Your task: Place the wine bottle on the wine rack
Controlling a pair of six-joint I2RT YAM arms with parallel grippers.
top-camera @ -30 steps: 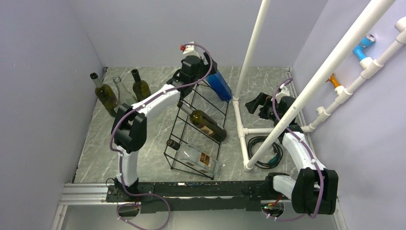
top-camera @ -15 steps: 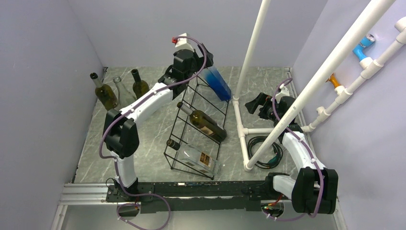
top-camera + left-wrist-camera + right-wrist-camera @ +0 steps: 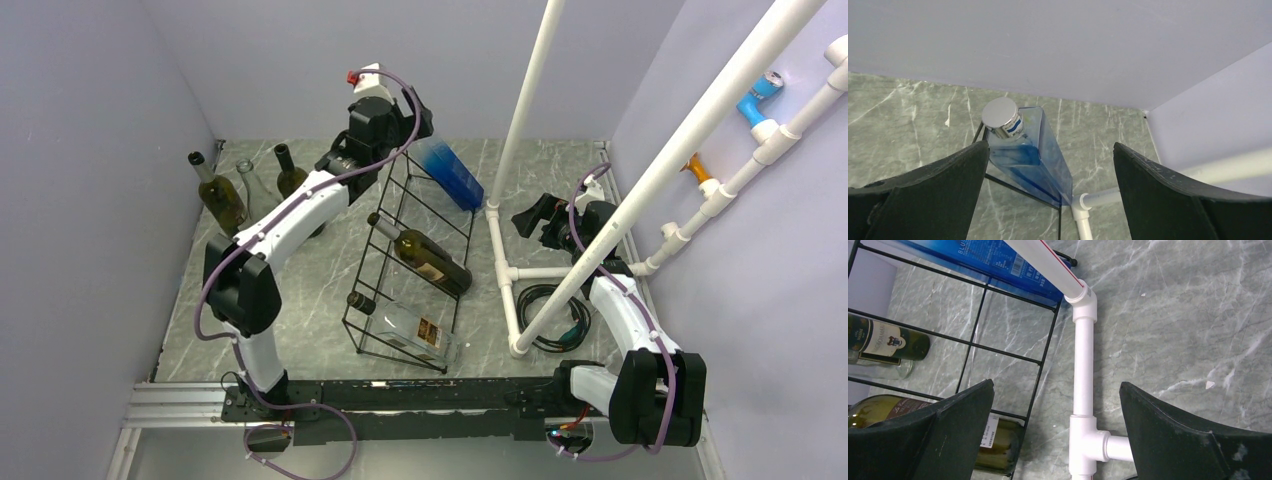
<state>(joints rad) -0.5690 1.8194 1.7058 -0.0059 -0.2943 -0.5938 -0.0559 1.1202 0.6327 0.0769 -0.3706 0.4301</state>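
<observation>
The wine bottle, a blue square one with a silver cap, lies slanted in the top opening of the black wire wine rack. It rests free of both grippers. My left gripper is open, up behind the rack's far end. In the left wrist view its fingers stand wide apart, back from the cap, with nothing between them. A green bottle and a clear bottle lie lower in the rack. My right gripper is open over the white pipe beside the rack.
Three bottles stand at the far left: two green and a clear one. A white PVC pipe frame runs along the rack's right side and rises overhead. A black cable coil lies beside it. Walls close in on three sides.
My left gripper has let go of the blue bottle, opened fully and drawn back up and to the left. The bottle stays in the rack. The right arm has not moved.
</observation>
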